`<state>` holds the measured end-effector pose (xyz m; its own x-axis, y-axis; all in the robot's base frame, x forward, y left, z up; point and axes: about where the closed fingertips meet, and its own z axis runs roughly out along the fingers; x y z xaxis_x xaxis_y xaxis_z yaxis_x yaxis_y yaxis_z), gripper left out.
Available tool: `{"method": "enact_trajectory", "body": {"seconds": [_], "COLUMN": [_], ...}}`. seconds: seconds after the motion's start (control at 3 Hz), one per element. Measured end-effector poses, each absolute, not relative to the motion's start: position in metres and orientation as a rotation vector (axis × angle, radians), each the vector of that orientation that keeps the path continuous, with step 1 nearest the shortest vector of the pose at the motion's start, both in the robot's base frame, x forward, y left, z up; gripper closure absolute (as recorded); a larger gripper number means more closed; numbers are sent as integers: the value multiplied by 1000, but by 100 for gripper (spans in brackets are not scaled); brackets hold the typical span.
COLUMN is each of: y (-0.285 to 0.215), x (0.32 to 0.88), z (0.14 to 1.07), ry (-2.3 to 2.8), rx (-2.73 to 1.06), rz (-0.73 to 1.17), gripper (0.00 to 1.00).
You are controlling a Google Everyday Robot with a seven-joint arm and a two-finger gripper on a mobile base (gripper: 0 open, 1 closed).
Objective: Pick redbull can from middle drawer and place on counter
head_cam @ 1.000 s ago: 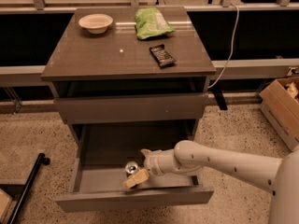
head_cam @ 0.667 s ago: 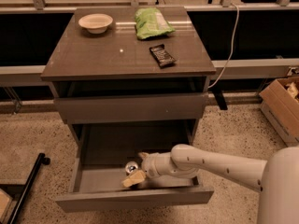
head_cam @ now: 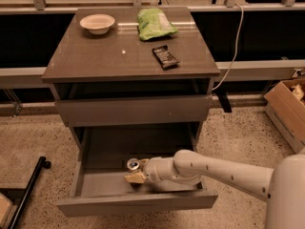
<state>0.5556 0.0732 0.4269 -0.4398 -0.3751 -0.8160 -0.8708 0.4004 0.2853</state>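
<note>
One step in, by the look of it, and working on the pick: stretching the white arm point(head_cam: 224, 171) in from the right across the pulled-out middle drawer point(head_cam: 138, 205), holding the gripper point(head_cam: 137, 174) low inside the tray, near its front and roughly mid-width. Pressing right up beside the redbull can point(head_cam: 133, 164), touching it or very nearly so (only the shiny silver top and a sliver of dark body showing past the wrist). Closing the grip itself: how far, and whether clamped on the can yet, impossible to tell from this angle. Leaving the can down in the drawer, apparently upright and not yet lifted. Waiting above, well apart from the action: the counter point(head_cam: 95, 63), carrying a pale bowl point(head_cam: 97, 23) at the back left, a green bag point(head_cam: 155, 24) at the back centre and a black snack bar point(head_cam: 165, 57) toward the right. Calling next, most likely, for a sure hold around the can's body, then a lift straight up and outward, clearing the tray's front wall and the closed drawer front point(head_cam: 133, 109) overhead, before swinging up to the bare stretch of counter at the front left. Risking, with a slim and glossy can, a slip or a tip-over under an off-centre squeeze.
</note>
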Motion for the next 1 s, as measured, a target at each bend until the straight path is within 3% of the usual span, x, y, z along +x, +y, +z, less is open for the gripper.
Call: {"method": "enact_trajectory", "body": {"seconds": [0.67,1.0], "y": [50,31], "x": [555,554], "z": [507,566], "ry": [1903,1833], "rx": [-1005,-1060], "rz": [897,908], "gripper": [99,100]}}
